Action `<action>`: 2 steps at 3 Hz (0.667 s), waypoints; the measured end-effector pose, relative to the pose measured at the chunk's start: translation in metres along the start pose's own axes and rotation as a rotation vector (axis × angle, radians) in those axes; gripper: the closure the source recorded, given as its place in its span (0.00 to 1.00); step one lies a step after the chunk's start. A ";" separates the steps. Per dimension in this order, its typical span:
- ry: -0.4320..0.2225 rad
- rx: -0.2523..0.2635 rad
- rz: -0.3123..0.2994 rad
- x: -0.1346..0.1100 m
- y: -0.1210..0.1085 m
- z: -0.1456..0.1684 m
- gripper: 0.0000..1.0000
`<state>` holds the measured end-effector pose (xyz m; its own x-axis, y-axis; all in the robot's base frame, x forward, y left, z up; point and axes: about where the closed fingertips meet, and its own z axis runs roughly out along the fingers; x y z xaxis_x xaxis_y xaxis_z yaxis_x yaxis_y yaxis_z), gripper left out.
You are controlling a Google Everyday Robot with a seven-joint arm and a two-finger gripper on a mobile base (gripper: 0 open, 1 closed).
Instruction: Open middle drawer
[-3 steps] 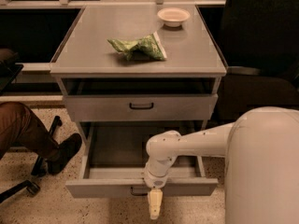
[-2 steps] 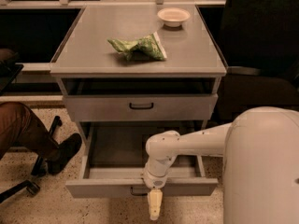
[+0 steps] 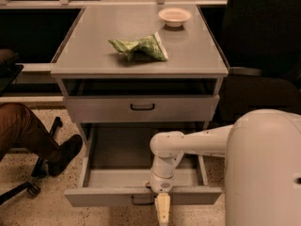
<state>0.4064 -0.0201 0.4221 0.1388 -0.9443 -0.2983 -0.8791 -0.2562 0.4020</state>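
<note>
The grey cabinet (image 3: 141, 65) has its middle drawer (image 3: 99, 197) pulled far out toward me. It has a low flat front with a small dark bar handle (image 3: 140, 200) at its centre, and its inside looks empty. My white arm (image 3: 188, 145) reaches from the right over the drawer. My gripper (image 3: 162, 210) hangs down just in front of the drawer front, right beside the handle. The taller-fronted drawer (image 3: 141, 108) above stands slightly out. The lowest drawer is hidden beneath the open one.
A green chip bag (image 3: 138, 47) and a white bowl (image 3: 174, 16) lie on the cabinet top. A seated person's leg (image 3: 23, 131) and dark shoe (image 3: 66, 153) are at the left, by a chair base (image 3: 19, 192). My white body (image 3: 263, 168) fills the lower right.
</note>
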 end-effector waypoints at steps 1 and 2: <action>0.000 -0.098 -0.008 0.008 0.028 -0.005 0.00; 0.001 -0.098 -0.008 0.008 0.028 -0.005 0.00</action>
<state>0.3850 -0.0361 0.4353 0.1459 -0.9423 -0.3014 -0.8289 -0.2828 0.4827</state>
